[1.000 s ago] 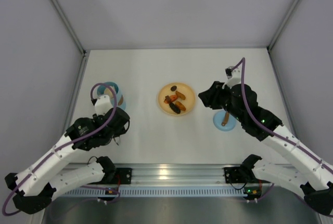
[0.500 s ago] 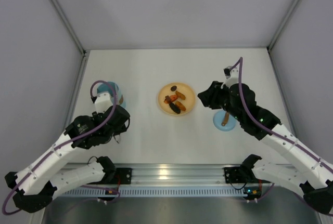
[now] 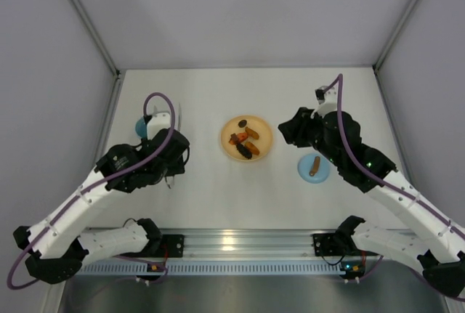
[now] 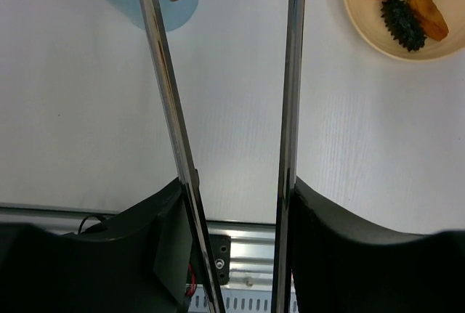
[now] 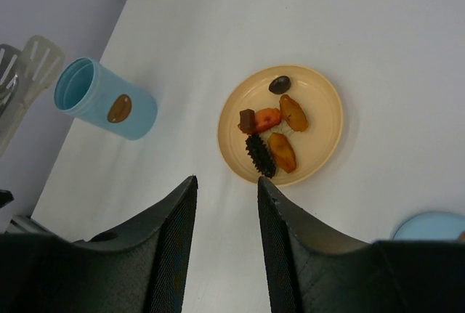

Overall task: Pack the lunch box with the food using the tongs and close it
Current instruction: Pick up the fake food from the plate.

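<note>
Tongs (image 4: 166, 88) are held in the left gripper (image 4: 236, 200). It squeezes the two shiny metal arms, which are apart and point away from it. The right gripper (image 5: 227, 180) holds nothing, and its fingers (image 5: 171, 255) are spread over the white table (image 3: 218, 182). Near the front, on the right, lies the blue lid (image 3: 305, 173), flat, with its brown knob (image 3: 314, 165) on top. Farther out, in the middle, is the orange plate (image 5: 320, 113) with the food (image 5: 267, 118) on it: orange, brown and black bits. Off to the left stands the blue lunch box (image 5: 94, 99), open, with the flat tong tips just beside it.
</note>
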